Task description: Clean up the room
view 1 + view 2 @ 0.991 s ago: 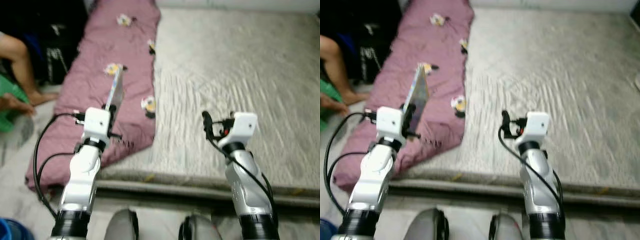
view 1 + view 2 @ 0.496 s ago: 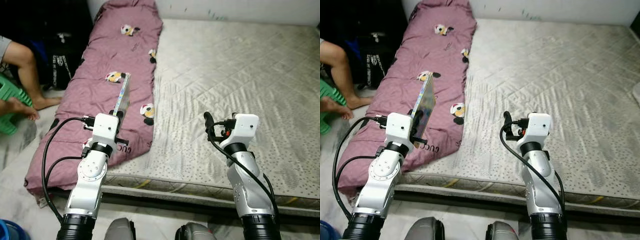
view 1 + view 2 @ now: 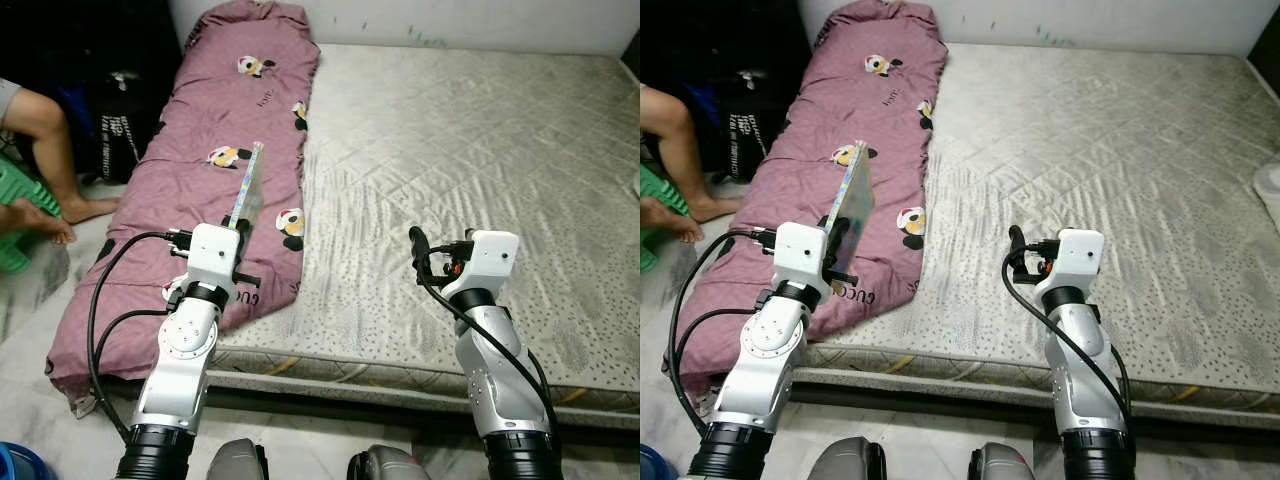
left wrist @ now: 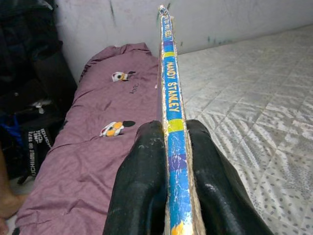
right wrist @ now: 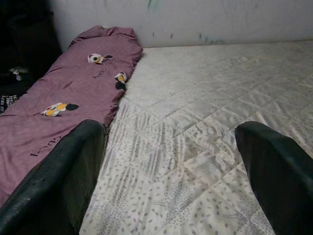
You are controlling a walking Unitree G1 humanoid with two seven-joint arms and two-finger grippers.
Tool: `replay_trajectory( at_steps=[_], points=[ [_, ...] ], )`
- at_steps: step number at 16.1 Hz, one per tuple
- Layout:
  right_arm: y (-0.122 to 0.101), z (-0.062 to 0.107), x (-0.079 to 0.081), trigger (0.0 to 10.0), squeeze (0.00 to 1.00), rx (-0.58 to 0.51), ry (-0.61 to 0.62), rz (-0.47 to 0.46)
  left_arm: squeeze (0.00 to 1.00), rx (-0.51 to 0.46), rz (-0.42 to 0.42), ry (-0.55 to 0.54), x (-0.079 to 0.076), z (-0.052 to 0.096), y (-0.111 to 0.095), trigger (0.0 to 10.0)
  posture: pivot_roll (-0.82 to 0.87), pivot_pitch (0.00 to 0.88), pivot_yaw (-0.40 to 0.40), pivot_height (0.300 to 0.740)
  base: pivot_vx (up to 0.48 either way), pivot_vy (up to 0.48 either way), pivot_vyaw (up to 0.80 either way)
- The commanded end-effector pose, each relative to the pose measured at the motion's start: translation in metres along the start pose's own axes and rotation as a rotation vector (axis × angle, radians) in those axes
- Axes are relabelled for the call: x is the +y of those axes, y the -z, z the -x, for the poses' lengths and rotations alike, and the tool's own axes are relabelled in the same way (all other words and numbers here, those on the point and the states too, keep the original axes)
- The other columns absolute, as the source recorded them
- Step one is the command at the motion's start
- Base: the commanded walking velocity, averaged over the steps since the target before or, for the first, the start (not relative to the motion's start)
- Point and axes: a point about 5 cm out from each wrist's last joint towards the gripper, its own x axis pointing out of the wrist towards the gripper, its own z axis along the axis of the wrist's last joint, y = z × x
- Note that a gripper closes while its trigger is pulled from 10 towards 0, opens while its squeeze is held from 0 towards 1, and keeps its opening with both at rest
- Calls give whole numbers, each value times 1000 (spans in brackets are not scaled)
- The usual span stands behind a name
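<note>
Fingers (image 4: 142, 186) of the left gripper (image 4: 168, 161) are clenched on a thin book (image 4: 171, 107), held edge-up above the purple quilt (image 3: 200, 180) at the mattress's (image 3: 470, 170) left side. Right gripper (image 5: 171, 161) hovers over the mattress, fingers spread and empty. Since a second ago the view has steadied and risen; the book hasn't shifted in the grasp, so it likely awaits carrying off.
</note>
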Motion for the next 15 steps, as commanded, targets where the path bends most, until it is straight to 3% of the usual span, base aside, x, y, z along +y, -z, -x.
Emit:
replay_trajectory(
  at_steps=[1,4,7,15],
  points=[
    [1,2,-2,10000,0,9,3,1,0,-31,4,-8,1,-1,-7,10000,-45,59,2,740,0,-311,0],
    [4,3,-3,10000,0,27,7,12,0,-32,5,-14,2,-2,-8,10000,-45,65,0,740,0,-314,0],
    [4,4,-3,10000,0,30,9,13,0,-29,5,-15,3,-1,-8,10000,-46,70,-2,740,0,-317,-567],
    [4,4,-4,10000,0,31,3,29,0,-31,10,-14,0,-3,-8,10000,-51,71,-7,740,0,-339,0]
  ],
)
